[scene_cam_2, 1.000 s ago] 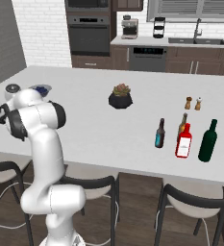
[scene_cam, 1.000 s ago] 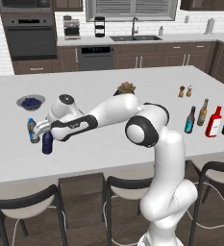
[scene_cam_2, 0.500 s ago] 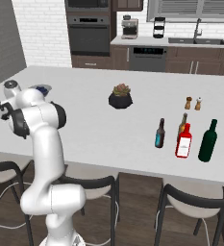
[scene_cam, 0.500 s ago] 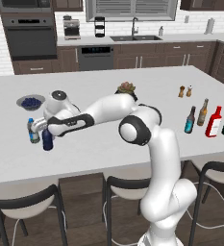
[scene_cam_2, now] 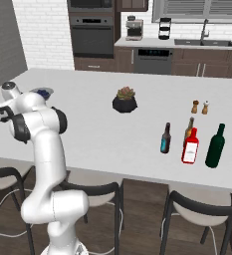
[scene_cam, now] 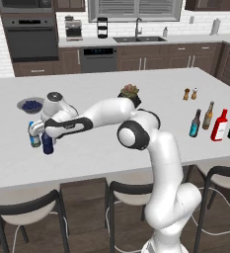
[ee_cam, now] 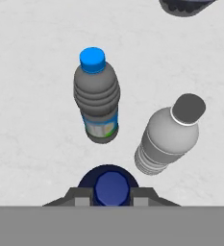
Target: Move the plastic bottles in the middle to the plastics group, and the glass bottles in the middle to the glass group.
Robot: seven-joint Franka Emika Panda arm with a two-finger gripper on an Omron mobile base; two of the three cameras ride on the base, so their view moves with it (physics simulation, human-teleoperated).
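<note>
claw (ee_cam: 112,201) is clamped on the small stout navy-blue plastic bottle (ee_cam: 108,186), fingers pinching it just under the cap, near the left end of the white tabletop (scene_cam: 111,148) by its front edge. the navy bottle is right beside the plastics group: clear water bottle with blue cap and blue label (ee_cam: 96,98) and pale whitish clear bottle with grey cap (ee_cam: 170,134). can't tell from these views whether the navy bottle's base is on the tabletop or just above it.

risks from here:
- releasing while it hangs above the surface: short stout bottle, probably lands ok, but a tilt at release could tip it into the whitish bottle, which sits very near. light bottles, one knock could topple both.
- opening the fingers then pulling away sideways instead of straight up: a finger could clip the cap and drag the bottle over.
- arm is stretched far left and low; the retreat swing could sweep the blue-cap bottle or the dark bowl of blue fruit (scene_cam: 30,105) behind the group.

the glass group sits at the far right end of the tabletop: red squarish glass bottle with white label (scene_cam_2: 190,147) and slim dark bottle with teal label (scene_cam_2: 166,139) stand close to the amber-brown bottle (scene_cam_2: 189,127) and big dark green bottle (scene_cam_2: 215,146). tight spacing there, so grabbing one neck risks bumping a neighbour.
</note>
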